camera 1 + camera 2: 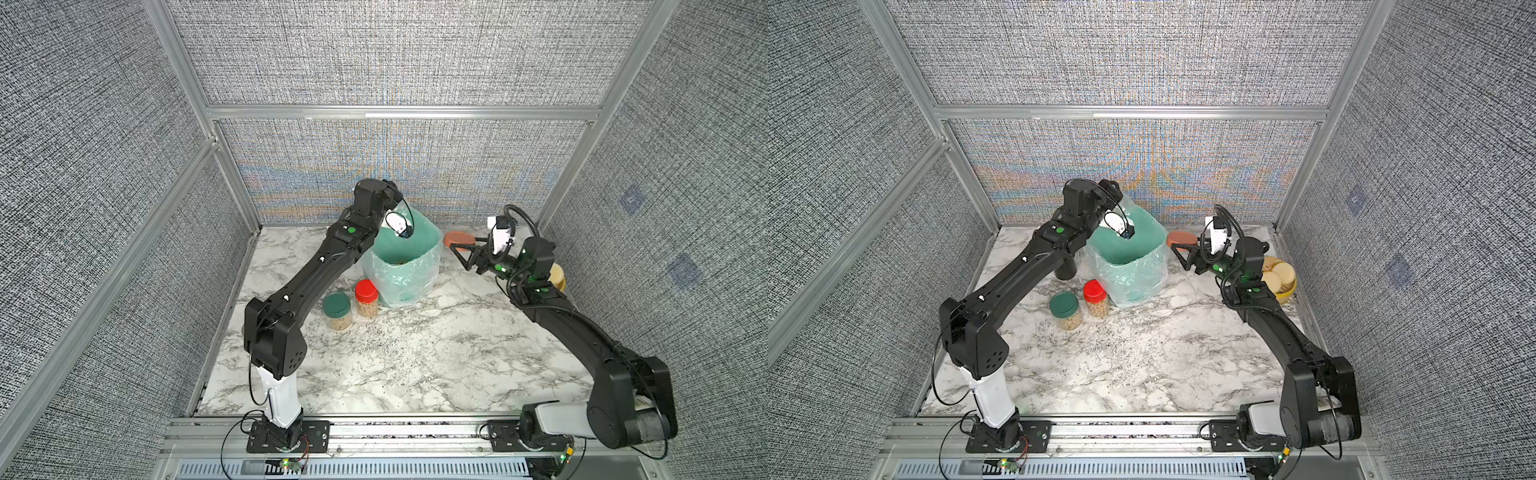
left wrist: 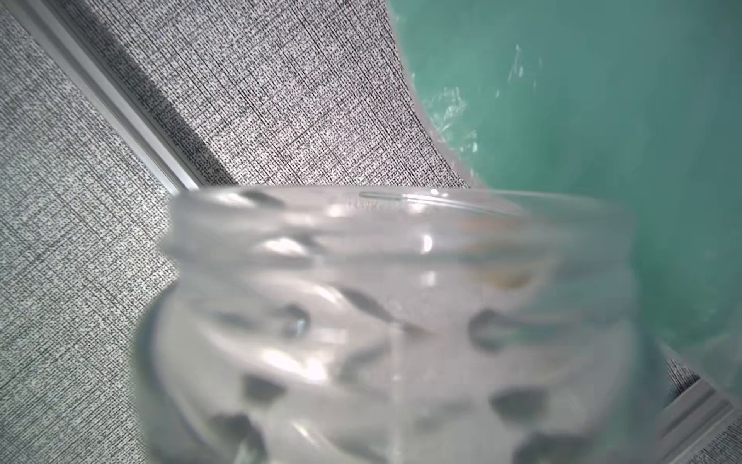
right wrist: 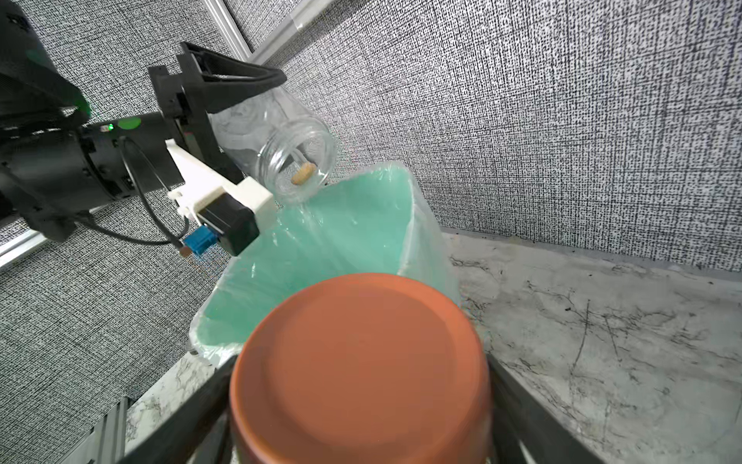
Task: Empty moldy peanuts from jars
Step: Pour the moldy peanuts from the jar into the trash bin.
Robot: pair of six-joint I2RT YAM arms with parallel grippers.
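Observation:
My left gripper (image 3: 257, 116) is shut on a clear open jar (image 3: 281, 136), tilted mouth-down over the green-lined bin (image 1: 409, 278). One tan peanut (image 3: 303, 176) lies at the jar's mouth, and the rest of the jar looks empty. In the left wrist view the jar (image 2: 401, 321) fills the lower part of the frame and hides the fingers. My right gripper (image 1: 459, 255) is right of the bin, shut on the terracotta-orange lid (image 3: 361, 369). Two closed jars of peanuts stand in front of the bin, one with a dark green lid (image 1: 337, 309), one with a red lid (image 1: 367, 298).
A yellow bowl (image 1: 1281, 276) of pale round discs sits at the right wall behind my right arm. A black mug (image 1: 1066, 270) stands left of the bin under my left arm. Fabric walls with aluminium rails close in three sides of the marble table (image 1: 415, 365).

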